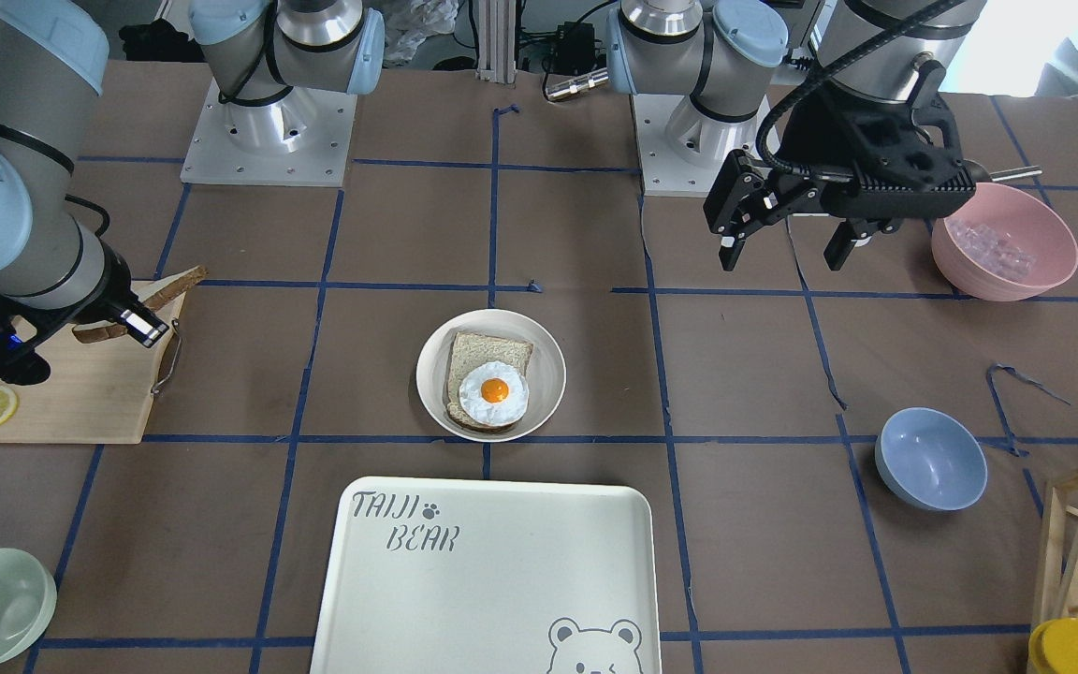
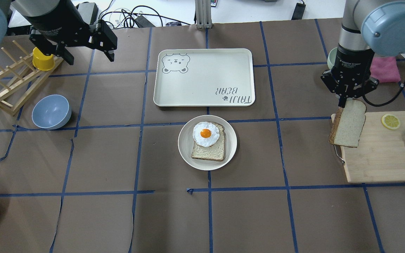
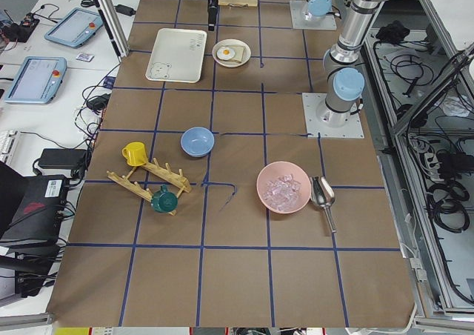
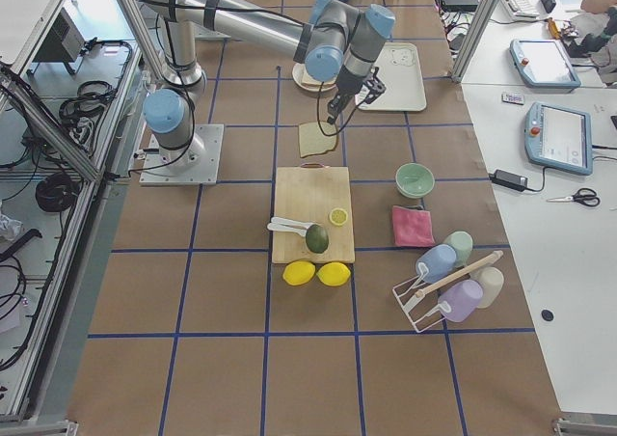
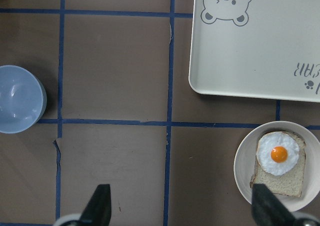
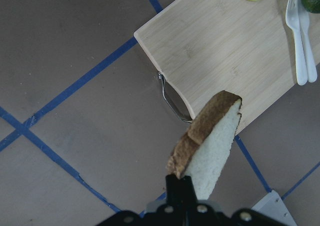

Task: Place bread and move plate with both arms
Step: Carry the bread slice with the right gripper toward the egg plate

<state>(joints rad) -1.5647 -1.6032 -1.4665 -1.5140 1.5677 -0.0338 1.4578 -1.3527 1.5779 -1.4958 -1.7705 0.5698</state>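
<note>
From the overhead view's left: the left gripper (image 2: 89, 55) hangs high, far off to the plate's (image 2: 185, 144) left and on its far side, jaws spread wide. Off to its left, a wooden rack (image 2: 5, 84) carries a yellow cup (image 2: 44, 60). The blue bowl (image 2: 51, 111) sits well left of the plate, and a broad stretch of brown table with blue tape lines runs between the two.

To the middle now. The round cream plate sits flat, and a tan slice (image 2: 209, 151) with a fried egg (image 2: 205, 134) lies inside it, corners close to the rim. Straight beyond the plate is the white tray (image 2: 204, 75). Its near long edge runs just past the plate's far rim with a narrow strip of table between them, not touching.

Right of the plate there is another wide band of brown table, reaching as far as the cutting board (image 2: 374, 158). And there's the bread (image 2: 348, 123)! The right gripper (image 2: 345, 102) is pinched tight on the slice's top edge, and the slice dangles on edge, tilted, over the board's corner nearest the plate. Whether its lower crust touches the wood, I cannot tell. A lemon slice (image 2: 390, 121) lies further right on the board, well away from the plate.
</note>
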